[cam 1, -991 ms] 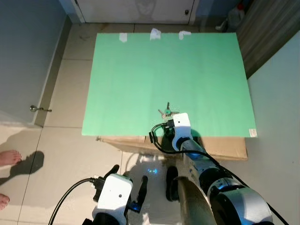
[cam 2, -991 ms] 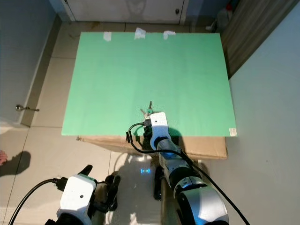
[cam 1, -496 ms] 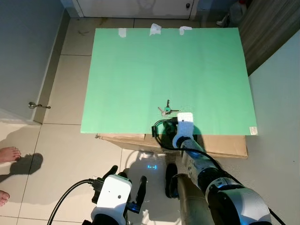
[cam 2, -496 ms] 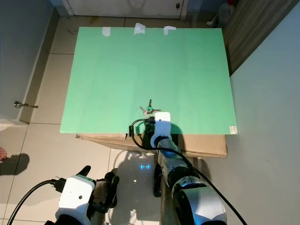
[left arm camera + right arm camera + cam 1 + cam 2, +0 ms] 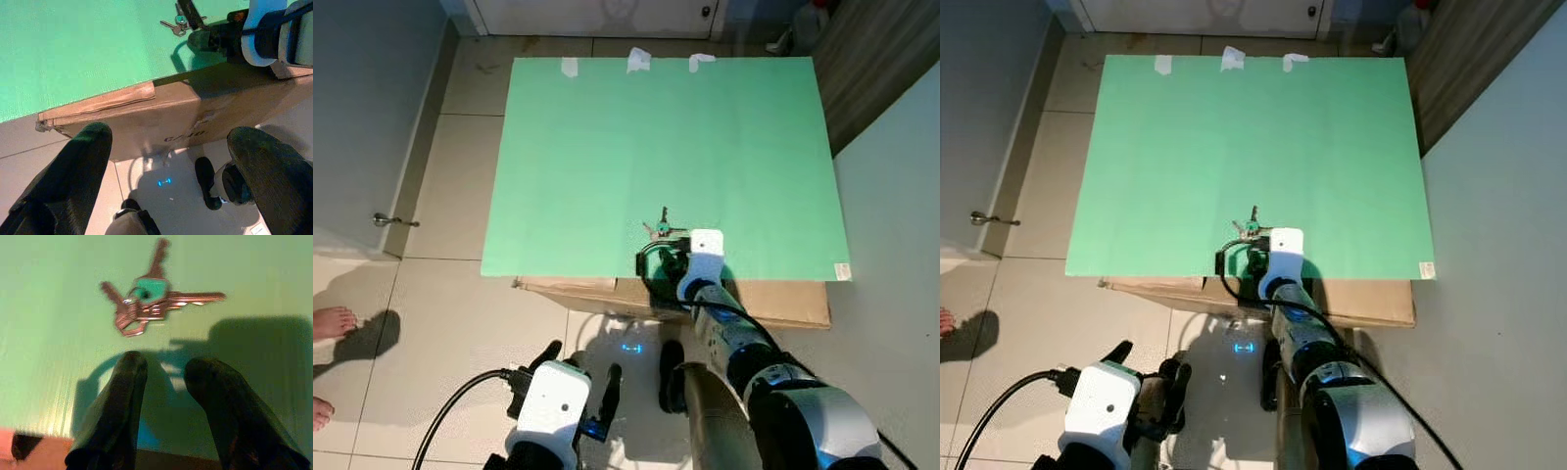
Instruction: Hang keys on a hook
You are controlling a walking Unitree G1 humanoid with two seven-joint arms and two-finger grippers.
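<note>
- The right gripper (image 5: pixel 164 369) is hovering low over the near edge of the green board (image 5: pixel 607 147), its two black fingers (image 5: pixel 122 396) slightly parted with a narrow gap between them and nothing held; it is pointing at the keys, apparently lining up for a pick.
- The keys (image 5: pixel 149 303) are lying flat on the board just beyond the fingertips, apart from them, fanned around a green-capped key; lying flat, they are probably offering little to pinch, which may be why the approach is so low.
- The board is resting on a cardboard box (image 5: pixel 161 117) standing on the tiled floor (image 5: pixel 460 304).
- The left gripper (image 5: pixel 166 161) is hanging idle beside the box, fingers spread wide and empty.
- A person's bare foot (image 5: pixel 331 321) is resting on the tiles at the left edge.
</note>
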